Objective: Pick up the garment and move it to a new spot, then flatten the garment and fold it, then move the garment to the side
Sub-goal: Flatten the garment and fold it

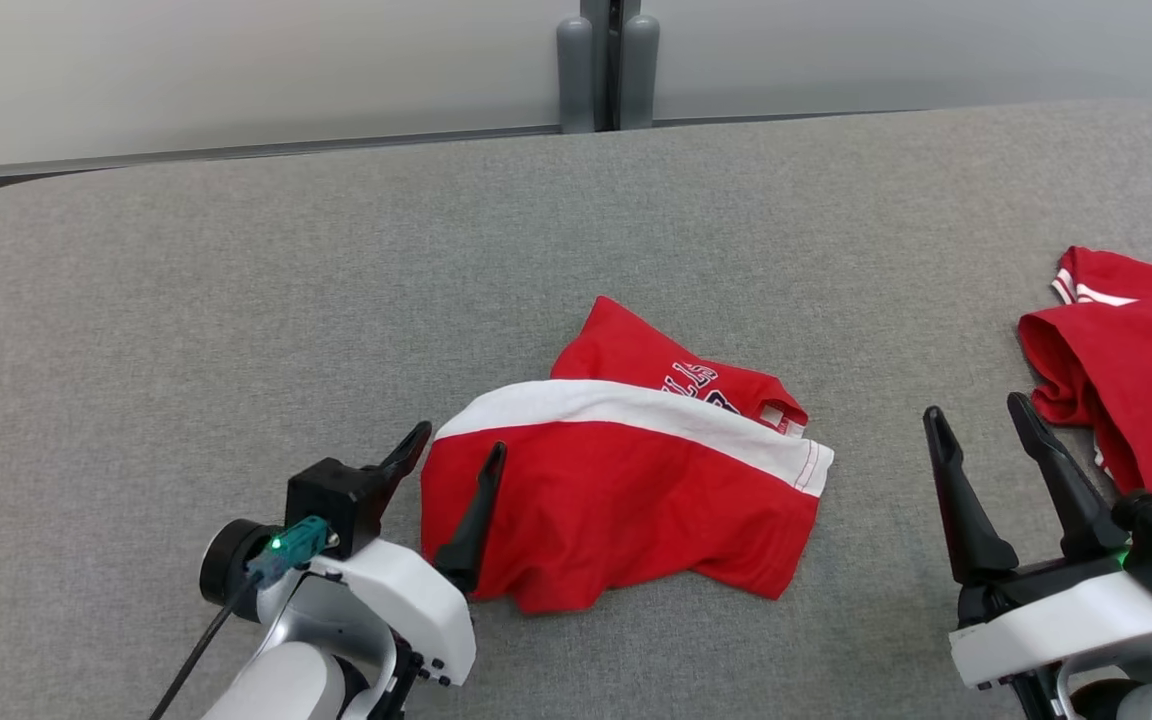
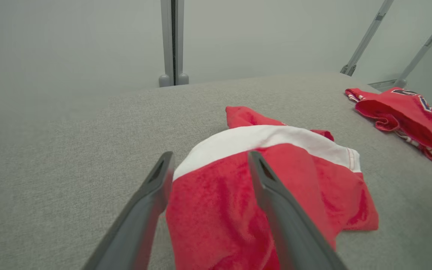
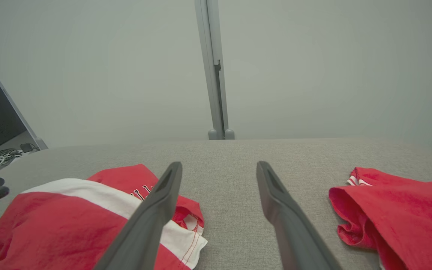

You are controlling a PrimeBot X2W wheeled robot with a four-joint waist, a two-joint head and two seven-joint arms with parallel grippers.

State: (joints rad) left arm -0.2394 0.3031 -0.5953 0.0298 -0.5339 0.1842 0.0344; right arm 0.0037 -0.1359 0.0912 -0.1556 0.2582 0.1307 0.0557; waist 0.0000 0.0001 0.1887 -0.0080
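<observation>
At centre, a crumpled red-and-white shirt (image 1: 626,510) lies on the grey woven table (image 1: 236,300). The left gripper (image 1: 459,440) and right gripper (image 1: 974,405) gape, empty.

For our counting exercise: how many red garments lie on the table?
2: the striped garment mid-table by the left claw; the second garment at the right edge, partly cut off.

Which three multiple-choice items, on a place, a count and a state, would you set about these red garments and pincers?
1. Where is the white-banded garment? A. at the left pincer; B. on the floor; C. on the post.
2. How many red garments lie on the table? A. one; B. two; C. four.
3. The left pincer is: A. shut on cloth; B. open; C. shut, empty.
Key: 1A, one finger overlaps its edge; 2B, the banded one and a second garment at right; 3B, its fingers stand apart.
</observation>
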